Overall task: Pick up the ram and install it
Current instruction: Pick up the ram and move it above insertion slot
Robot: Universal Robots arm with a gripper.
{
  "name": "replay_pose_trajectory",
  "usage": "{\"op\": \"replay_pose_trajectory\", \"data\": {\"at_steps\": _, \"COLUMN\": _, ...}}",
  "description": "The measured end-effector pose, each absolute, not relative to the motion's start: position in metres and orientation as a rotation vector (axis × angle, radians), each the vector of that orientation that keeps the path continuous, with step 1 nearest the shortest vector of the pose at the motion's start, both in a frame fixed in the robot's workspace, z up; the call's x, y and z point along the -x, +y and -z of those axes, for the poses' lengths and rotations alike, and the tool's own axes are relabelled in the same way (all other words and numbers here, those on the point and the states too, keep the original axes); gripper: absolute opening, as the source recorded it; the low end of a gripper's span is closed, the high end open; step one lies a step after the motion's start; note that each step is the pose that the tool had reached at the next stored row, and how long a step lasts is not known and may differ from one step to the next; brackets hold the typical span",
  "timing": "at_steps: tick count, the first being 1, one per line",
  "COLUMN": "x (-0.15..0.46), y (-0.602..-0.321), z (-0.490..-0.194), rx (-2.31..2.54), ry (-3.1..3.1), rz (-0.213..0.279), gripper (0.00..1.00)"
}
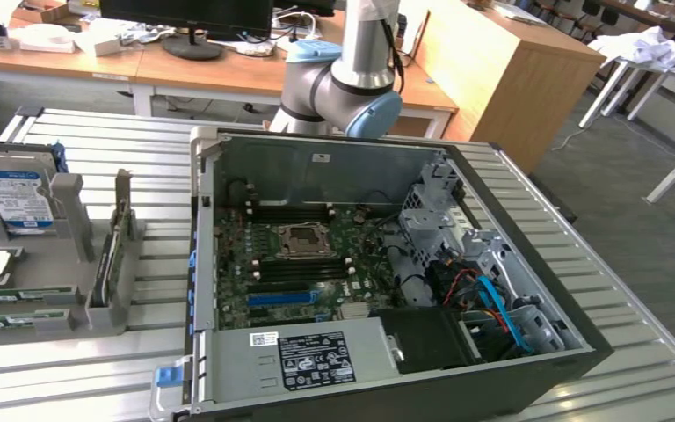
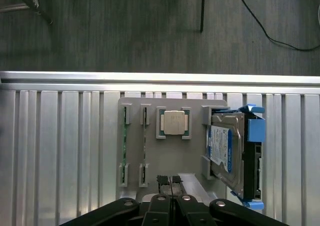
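Gripper point(image 2: 170, 182) clenched, fingertips point(image 2: 162, 179) pressed together w/ nothing between them, hanging over edge of grey holder point(image 2: 170, 156) on slatted table point(image 2: 60, 151). Ram point(image 2: 123, 146) stands on edge in holder slot farthest from hard drive point(image 2: 225, 146) (a 2nd stick point(image 2: 145, 146) just beside it), CPU point(image 2: 174, 122) btw sticks & drive. Ram not touched by gripper. PC case point(image 1: 314, 167) lies open.

The ribbed silver metal table point(image 2: 60, 151) shows pale parallel stripes. The flat plastic holder point(image 2: 170, 158) is plain grey, the thin circuit-board ram sticks point(image 1: 10, 321) green. The boxy hard drive point(image 2: 222, 146) is silver with a blue-and-white label and bright blue plastic brackets point(image 2: 255, 130). The motherboard point(image 1: 302, 264) is dark green, with one slot strip point(image 1: 281, 298) vivid blue.
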State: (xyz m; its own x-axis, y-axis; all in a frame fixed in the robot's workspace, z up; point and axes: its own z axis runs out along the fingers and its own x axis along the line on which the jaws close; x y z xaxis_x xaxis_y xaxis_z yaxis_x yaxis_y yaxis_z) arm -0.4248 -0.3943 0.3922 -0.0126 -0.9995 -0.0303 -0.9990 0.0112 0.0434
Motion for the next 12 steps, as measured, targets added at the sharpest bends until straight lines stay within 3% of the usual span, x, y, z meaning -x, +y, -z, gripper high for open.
{"op": "replay_pose_trajectory", "data": {"at_steps": 7, "x": 0.4249, "y": -0.3943, "z": -0.3922, "rx": -2.201, "ry": -2.228, "rz": 0.082, "gripper": 0.11}}
{"op": "replay_pose_trajectory", "data": {"at_steps": 9, "x": 0.4249, "y": -0.3943, "z": -0.3921, "rx": -2.201, "ry": -2.228, "rz": 0.082, "gripper": 0.17}}
{"op": "replay_pose_trajectory", "data": {"at_steps": 11, "x": 0.4249, "y": -0.3943, "z": -0.3921, "rx": -2.201, "ry": -2.228, "rz": 0.082, "gripper": 0.29}}
{"op": "replay_pose_trajectory", "data": {"at_steps": 12, "x": 0.4249, "y": -0.3943, "z": -0.3922, "rx": -2.201, "ry": -2.228, "rz": 0.082, "gripper": 0.29}}
